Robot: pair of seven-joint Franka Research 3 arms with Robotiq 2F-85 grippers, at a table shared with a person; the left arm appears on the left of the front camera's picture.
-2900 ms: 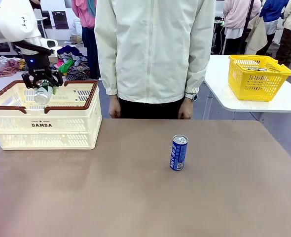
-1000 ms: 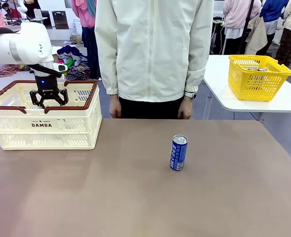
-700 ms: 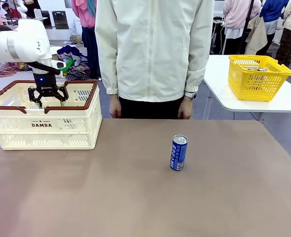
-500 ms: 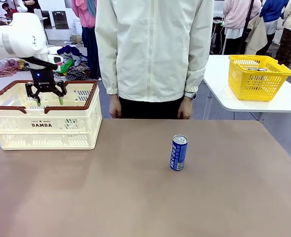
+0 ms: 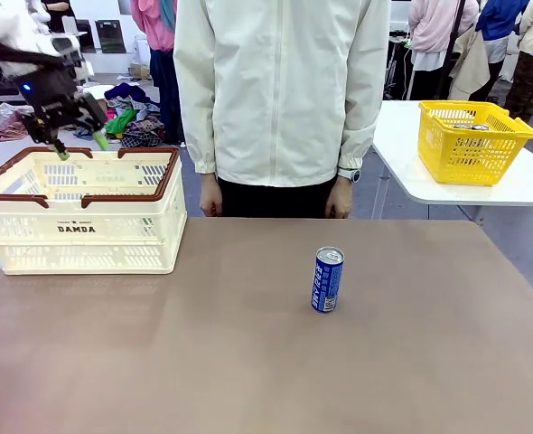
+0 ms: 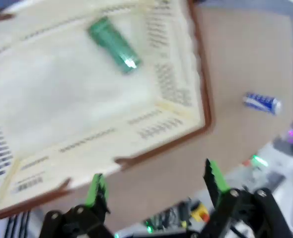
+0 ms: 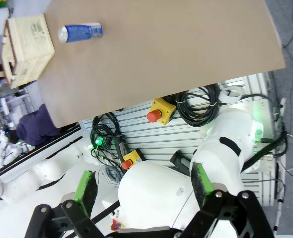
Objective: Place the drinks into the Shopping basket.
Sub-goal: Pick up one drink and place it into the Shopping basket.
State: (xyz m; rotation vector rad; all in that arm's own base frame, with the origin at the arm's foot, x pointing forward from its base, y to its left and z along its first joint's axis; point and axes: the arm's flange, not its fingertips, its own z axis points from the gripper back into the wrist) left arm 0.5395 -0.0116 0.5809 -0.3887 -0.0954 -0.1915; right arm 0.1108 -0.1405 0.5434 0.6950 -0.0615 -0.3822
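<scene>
Left wrist view: one green can [image 6: 112,43] lies sideways in the single Shopping basket [image 6: 204,99], axis diagonal, beneath the left gripper [image 6: 155,178], jaws spread and empty. One blue can [image 5: 327,280] stands upright on the table [image 5: 248,362]; right gripper [image 7: 142,184] likewise spread.

"DAMDA" in dark capitals on the near wall of the cream Shopping basket [image 5: 76,229], below the left pincer [image 5: 80,147]. Tiny line above it too small to read. White print on the blue can [image 5: 327,280], well off to that pincer's right, not legible.
</scene>
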